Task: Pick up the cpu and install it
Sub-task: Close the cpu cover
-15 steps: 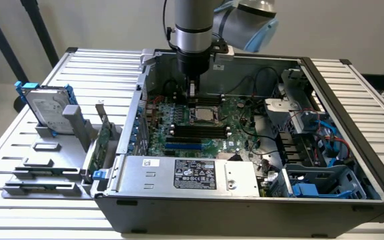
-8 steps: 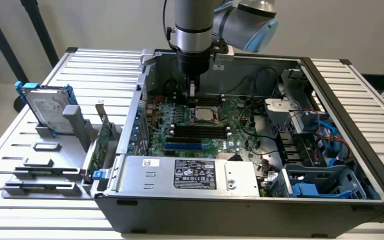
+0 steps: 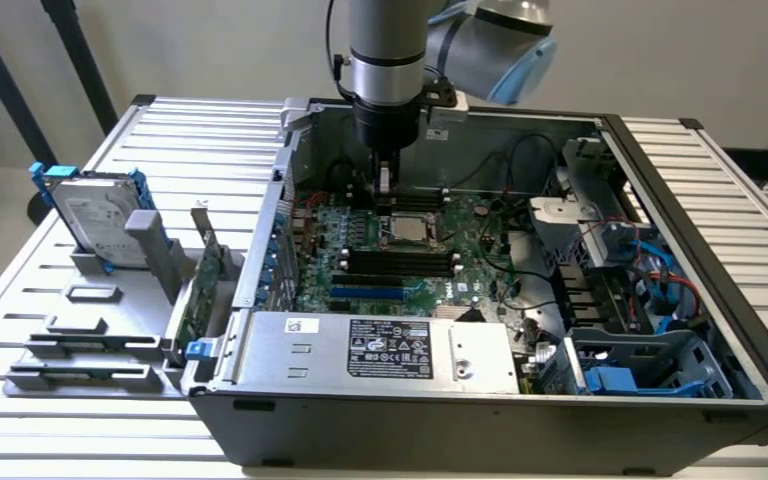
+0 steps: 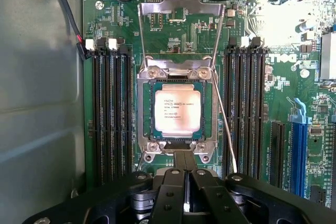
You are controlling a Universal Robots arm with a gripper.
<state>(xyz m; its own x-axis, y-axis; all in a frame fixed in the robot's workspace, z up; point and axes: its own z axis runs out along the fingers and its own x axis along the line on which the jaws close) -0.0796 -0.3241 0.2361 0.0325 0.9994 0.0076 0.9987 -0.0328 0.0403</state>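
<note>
Cpu (image 4: 177, 109) lies seated flat in the socket (image 4: 144, 119), whose retaining frame (image 4: 179, 8) stands open, presumably to admit it. Hand (image 4: 185, 163) hovers beside the socket, pressed together, holding nothing.

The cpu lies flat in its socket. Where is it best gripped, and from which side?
Probably from straight above, on two opposite edges of its raised metal top. The cpu lies flat, sunk in the socket, so its sides are walled in. The hold-down frame is swung open, leaving the top free.
</note>
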